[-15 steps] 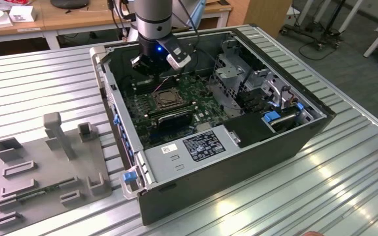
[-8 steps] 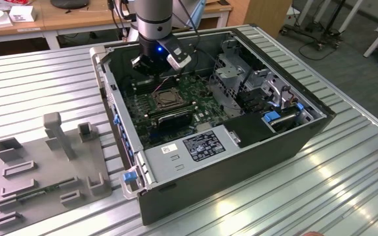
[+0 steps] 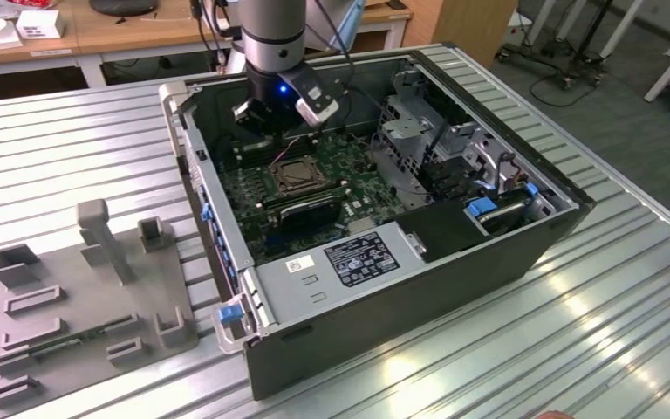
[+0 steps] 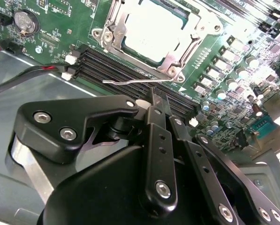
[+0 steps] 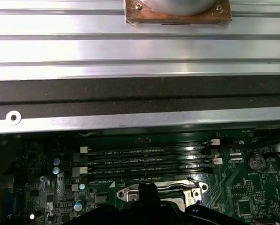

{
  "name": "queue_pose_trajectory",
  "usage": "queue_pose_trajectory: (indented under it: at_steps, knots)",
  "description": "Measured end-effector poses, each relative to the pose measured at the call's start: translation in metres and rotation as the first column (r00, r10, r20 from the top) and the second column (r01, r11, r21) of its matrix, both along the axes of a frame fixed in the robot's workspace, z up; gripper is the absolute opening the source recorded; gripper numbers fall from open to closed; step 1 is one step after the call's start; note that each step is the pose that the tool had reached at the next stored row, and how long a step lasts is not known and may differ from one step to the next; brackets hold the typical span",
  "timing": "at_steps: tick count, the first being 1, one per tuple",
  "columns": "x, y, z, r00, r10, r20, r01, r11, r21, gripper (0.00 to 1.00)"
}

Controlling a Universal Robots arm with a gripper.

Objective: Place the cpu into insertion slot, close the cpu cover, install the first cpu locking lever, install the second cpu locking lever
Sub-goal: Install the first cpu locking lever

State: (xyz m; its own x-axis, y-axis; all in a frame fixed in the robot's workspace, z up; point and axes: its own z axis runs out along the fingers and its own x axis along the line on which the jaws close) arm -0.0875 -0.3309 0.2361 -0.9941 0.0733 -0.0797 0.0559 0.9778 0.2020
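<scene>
In the second wrist view the gripper [image 4: 159, 96] is nearest. Its two black fingers are drawn together at the tips, with nothing seen between them.

Just beyond the tips a thin wire lever [image 4: 135, 82] lies crosswise. Its long axis runs at an angle to the black memory slots [image 4: 116, 70] and to the closest edge of the socket. The lever therefore sits between the fingers and the socket. It is so close to the tips that I cannot tell whether they touch it. Its hooked end hangs free over the slots, so I'd judge it is not latched down.

Past the lever the chip [image 4: 151, 28] sits in place with its pale face up. The silvery cover [image 4: 182, 51] lies flat around it like a frame, which suggests the cover is already closed. The green board [image 4: 50, 18] spreads out around both.

Only that close view shows how close the fingertips are to the lever. The exterior view shows the arm reaching down into the open computer case [image 3: 428, 288], with the socket [image 3: 292, 175] a little nearer the camera than the gripper. The case lies on a ribbed metal table [image 3: 614, 332], with a grey tray [image 3: 79, 305] towards the exterior view's left.

The first wrist view looks across the socket and slots and over the case wall. Out on the table it picks up a round metal part [image 5: 177, 7].
</scene>
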Motion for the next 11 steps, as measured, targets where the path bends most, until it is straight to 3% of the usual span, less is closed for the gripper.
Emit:
queue_pose_trajectory:
  at_steps: [11]
  knots:
    - [0.0,0.0,-0.0028,1.0,0.0,0.0,0.0,1.0,0.0,0.1]
